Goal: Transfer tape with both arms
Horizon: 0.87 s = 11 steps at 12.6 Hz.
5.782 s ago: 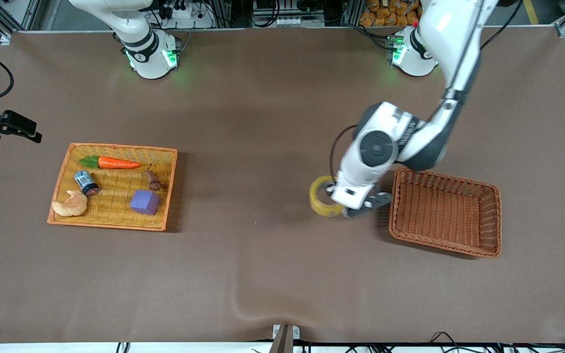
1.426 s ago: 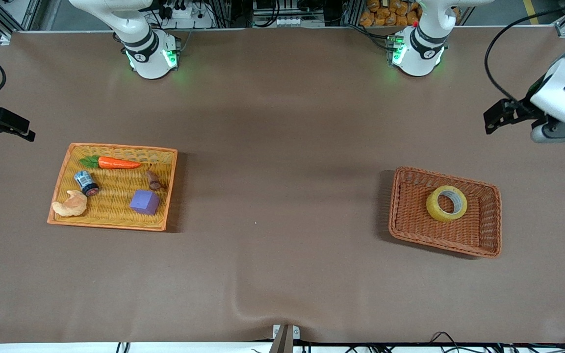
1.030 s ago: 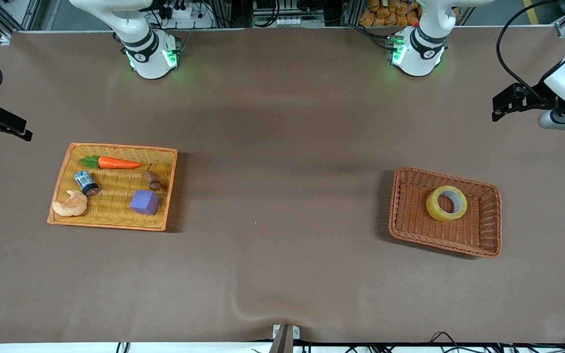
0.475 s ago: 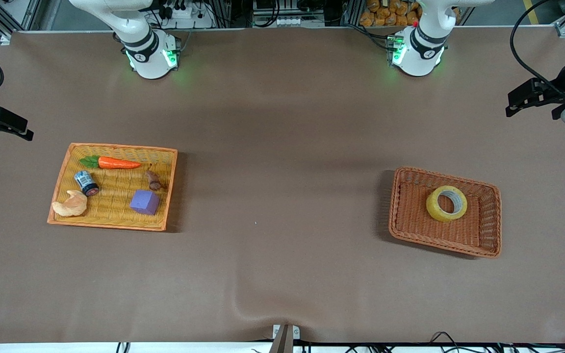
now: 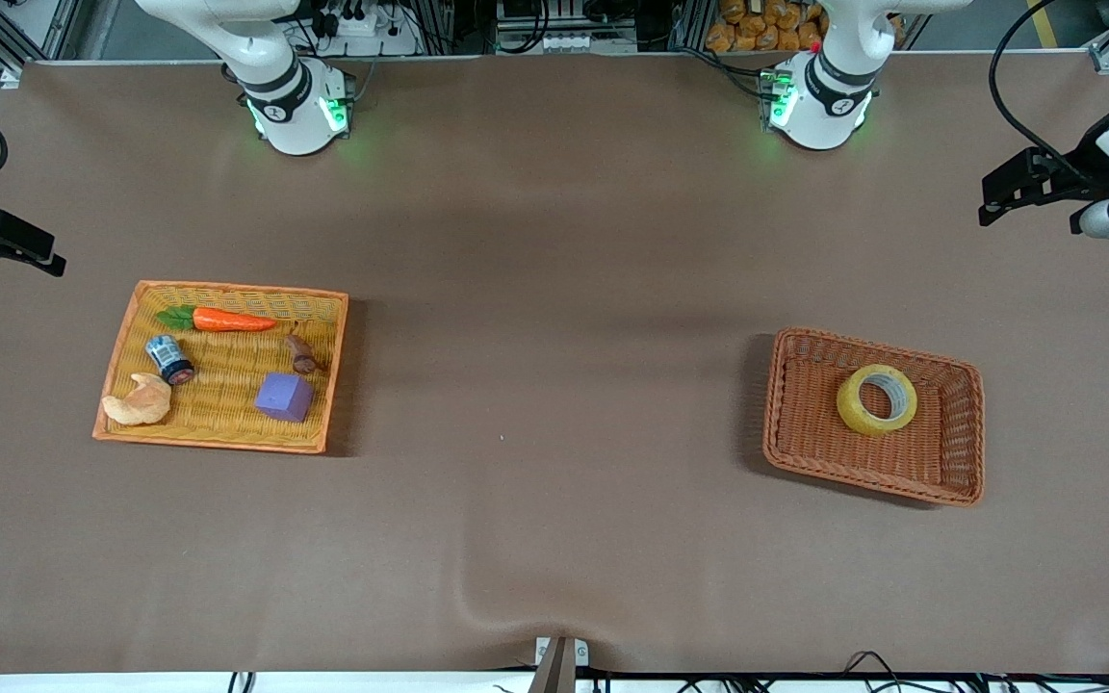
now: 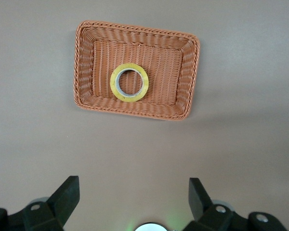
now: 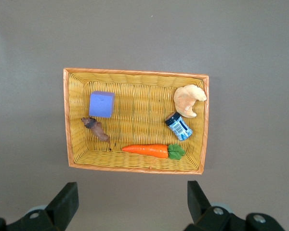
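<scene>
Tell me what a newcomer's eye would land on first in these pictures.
First, the yellow tape roll lying flat in the brown wicker basket toward the left arm's end of the table. Next, the yellow tray toward the right arm's end, holding a carrot, a purple cube, a croissant and a small can. Both arms wait at the table's ends, tools open.

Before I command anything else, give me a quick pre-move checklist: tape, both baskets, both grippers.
1. Tape lying flat in the brown basket: ok.
2. Tape free of any grip: ok.
3. Left gripper open, holding nothing, up high over the brown basket's end of the table: ok.
4. Right gripper open, holding nothing, high above the yellow tray: ok.
5. Yellow tray still holds carrot, can, croissant, purple cube: ok.
6. Whether the tape started in the yellow tray: cannot tell.
</scene>
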Each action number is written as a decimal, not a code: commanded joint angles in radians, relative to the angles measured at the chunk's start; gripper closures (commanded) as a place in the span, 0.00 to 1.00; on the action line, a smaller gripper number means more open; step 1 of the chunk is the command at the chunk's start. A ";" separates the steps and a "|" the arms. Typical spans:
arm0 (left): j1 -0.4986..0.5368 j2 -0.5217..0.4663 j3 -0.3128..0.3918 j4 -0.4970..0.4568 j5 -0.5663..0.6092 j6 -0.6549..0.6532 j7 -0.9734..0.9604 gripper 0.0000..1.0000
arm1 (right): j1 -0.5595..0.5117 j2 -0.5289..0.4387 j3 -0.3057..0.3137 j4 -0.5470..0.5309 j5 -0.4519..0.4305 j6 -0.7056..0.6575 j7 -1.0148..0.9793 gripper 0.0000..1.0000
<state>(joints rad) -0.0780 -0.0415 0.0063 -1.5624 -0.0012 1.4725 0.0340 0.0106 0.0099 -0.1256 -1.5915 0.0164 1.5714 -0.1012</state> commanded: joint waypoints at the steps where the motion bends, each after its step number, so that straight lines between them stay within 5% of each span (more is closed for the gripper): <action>1: 0.004 0.014 0.008 0.027 -0.020 -0.024 0.006 0.00 | -0.009 -0.001 0.012 0.013 -0.009 -0.013 0.009 0.00; 11: -0.006 0.015 -0.002 0.022 0.003 -0.020 0.046 0.00 | -0.011 0.001 0.012 0.013 -0.009 -0.013 0.006 0.00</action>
<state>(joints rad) -0.0815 -0.0253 0.0054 -1.5565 -0.0012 1.4696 0.0404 0.0106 0.0099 -0.1252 -1.5915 0.0164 1.5714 -0.1012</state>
